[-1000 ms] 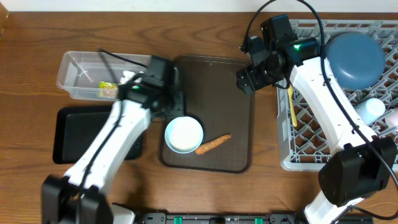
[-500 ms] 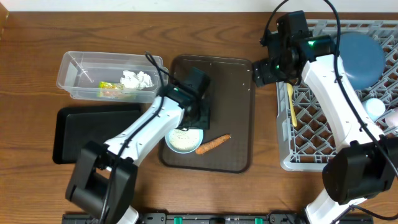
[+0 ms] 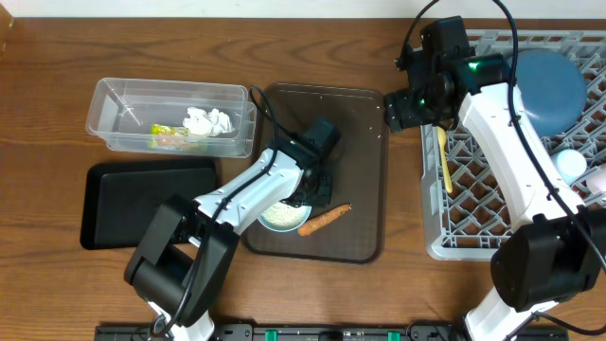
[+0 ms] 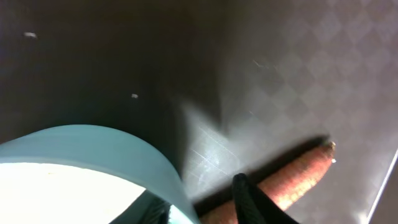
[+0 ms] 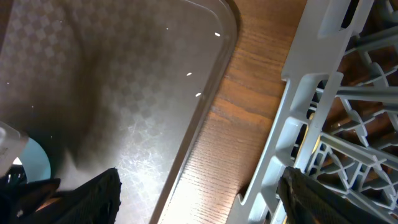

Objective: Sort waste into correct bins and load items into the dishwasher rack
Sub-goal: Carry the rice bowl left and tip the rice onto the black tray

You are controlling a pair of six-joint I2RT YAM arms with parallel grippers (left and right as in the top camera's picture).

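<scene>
The white-and-light-blue bowl (image 3: pixel 275 216) holds rice and stands on the brown tray (image 3: pixel 360 142), with the orange carrot stick (image 3: pixel 325 219) just to its right. My left gripper (image 3: pixel 309 192) straddles the bowl's right rim (image 4: pixel 93 149). One finger is inside the bowl, and the other finger (image 4: pixel 249 199) is outside, over the carrot (image 4: pixel 298 174). A dark gap still shows beside the outer finger, so the left gripper (image 4: pixel 199 199) is open. My right gripper (image 3: pixel 398 112) hangs open and empty between the tray and the grey rack (image 3: pixel 445 242); its fingers (image 5: pixel 93 193) are wide apart.
The clear tub (image 3: pixel 118 99) holds crumpled tissue (image 3: pixel 208 121) and a yellow-green wrapper (image 3: pixel 166 138). The black tray (image 3: pixel 142 204) lies below it. In the rack are the dark blue plate (image 3: pixel 544 80), the yellow spoon (image 3: pixel 443 161), a light blue cup (image 3: pixel 571 163) and a pink cup (image 3: pixel 598 178).
My left arm swung from the clear tub over to the bowl, and its jaws narrowed around the rim. The right arm shifted slightly right, then stayed still.
</scene>
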